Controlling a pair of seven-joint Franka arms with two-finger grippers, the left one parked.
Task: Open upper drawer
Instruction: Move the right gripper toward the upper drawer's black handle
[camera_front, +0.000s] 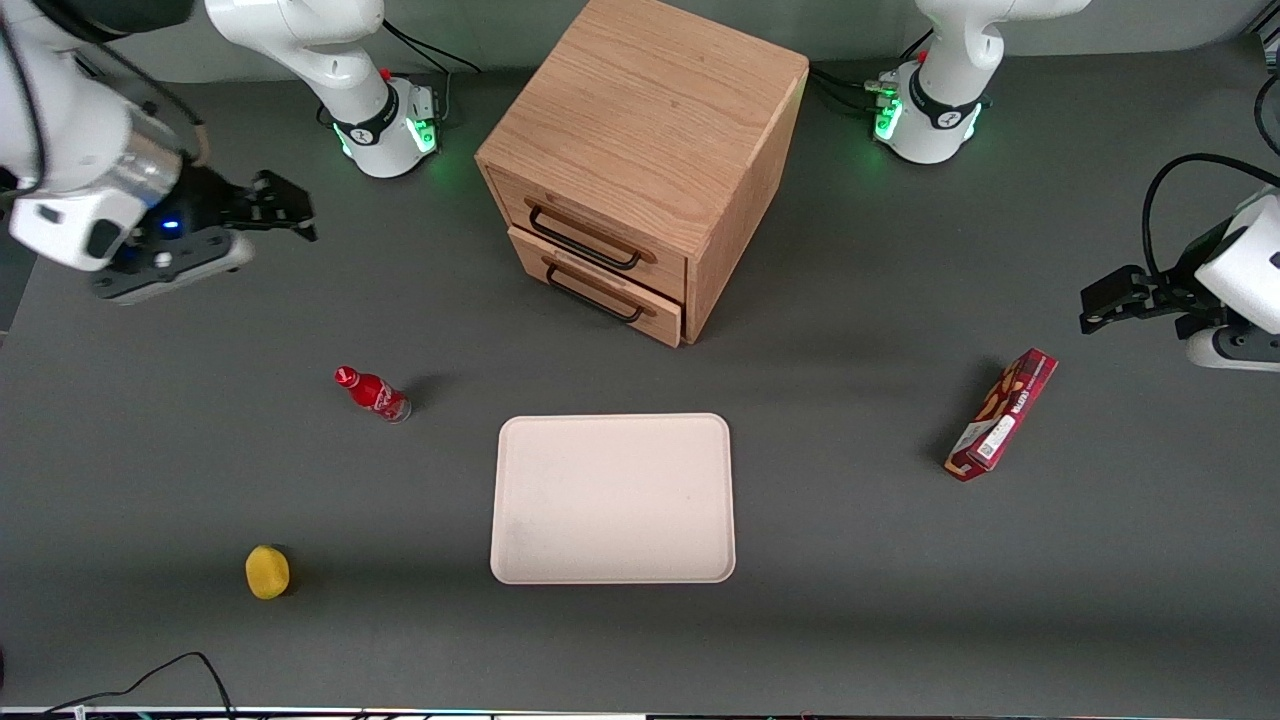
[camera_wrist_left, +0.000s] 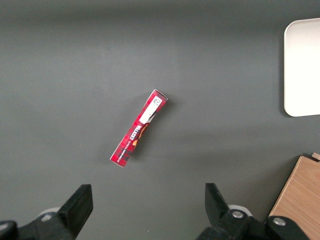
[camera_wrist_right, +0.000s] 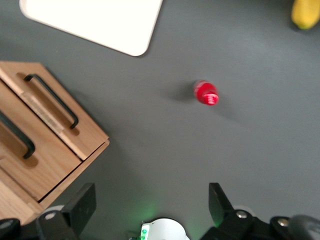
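Observation:
The oak cabinet (camera_front: 650, 110) stands at the table's middle, farther from the front camera than the tray. Its upper drawer (camera_front: 600, 225) looks shut and has a thin black bar handle (camera_front: 585, 238). The lower drawer (camera_front: 600, 290) sits under it, its front a little proud. My right gripper (camera_front: 300, 212) hangs open and empty above the table toward the working arm's end, well apart from the cabinet. In the right wrist view the upper drawer's handle (camera_wrist_right: 17, 135) and the lower drawer's handle (camera_wrist_right: 52, 100) show beside my gripper (camera_wrist_right: 151, 200), whose fingers (camera_wrist_right: 85, 200) are spread wide.
A red bottle (camera_front: 372, 393) lies between my gripper and the tray, also in the right wrist view (camera_wrist_right: 205, 93). A white tray (camera_front: 613, 498) lies nearer the front camera than the cabinet. A yellow object (camera_front: 267, 571) lies near the front edge. A red box (camera_front: 1002, 414) lies toward the parked arm's end.

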